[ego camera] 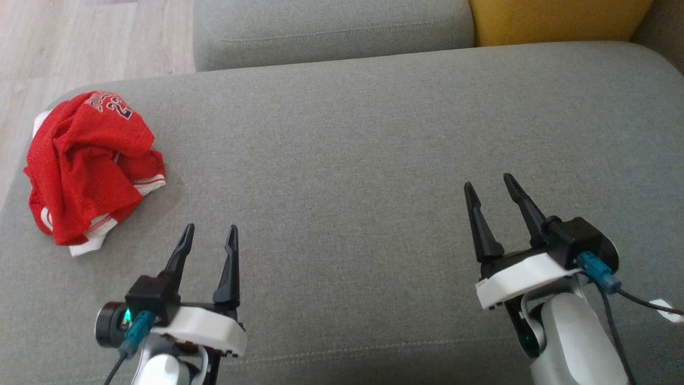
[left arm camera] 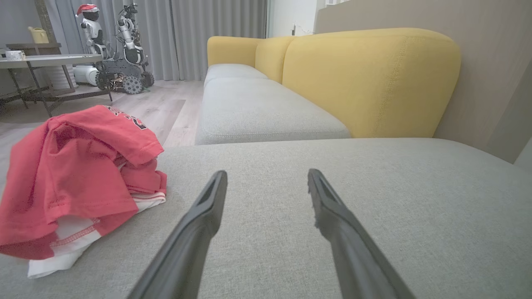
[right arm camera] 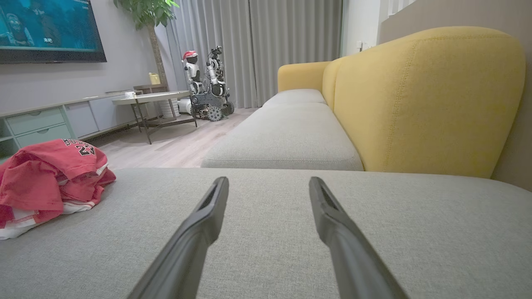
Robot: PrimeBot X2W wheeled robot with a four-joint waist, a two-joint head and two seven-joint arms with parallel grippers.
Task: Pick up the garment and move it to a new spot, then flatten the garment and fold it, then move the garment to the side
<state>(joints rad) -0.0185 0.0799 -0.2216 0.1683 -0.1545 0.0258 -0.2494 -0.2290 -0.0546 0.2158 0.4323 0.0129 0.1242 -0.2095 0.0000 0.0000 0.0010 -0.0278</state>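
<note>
The garment [ego camera: 91, 163] is a crumpled red jersey with white trim and dark lettering, heaped near the left edge of the grey sofa seat [ego camera: 347, 149]. My left gripper [ego camera: 210, 231] hovers open just right of and nearer than it, nothing between its fingers. In the left wrist view the garment [left arm camera: 75, 178] lies left of the open left gripper [left arm camera: 267, 174]. Far off to the right, my right gripper [ego camera: 488, 182] is open and empty. The right wrist view has the garment [right arm camera: 48, 178] at far left, well away from the right gripper [right arm camera: 269, 180].
A second grey seat cushion [ego camera: 331, 29] adjoins at the back, with a yellow backrest [ego camera: 556, 18] at the top right. Wooden floor [ego camera: 80, 48] lies past the seat's left edge. A table [right arm camera: 149, 99] and parked robots [right arm camera: 205, 83] stand across the room.
</note>
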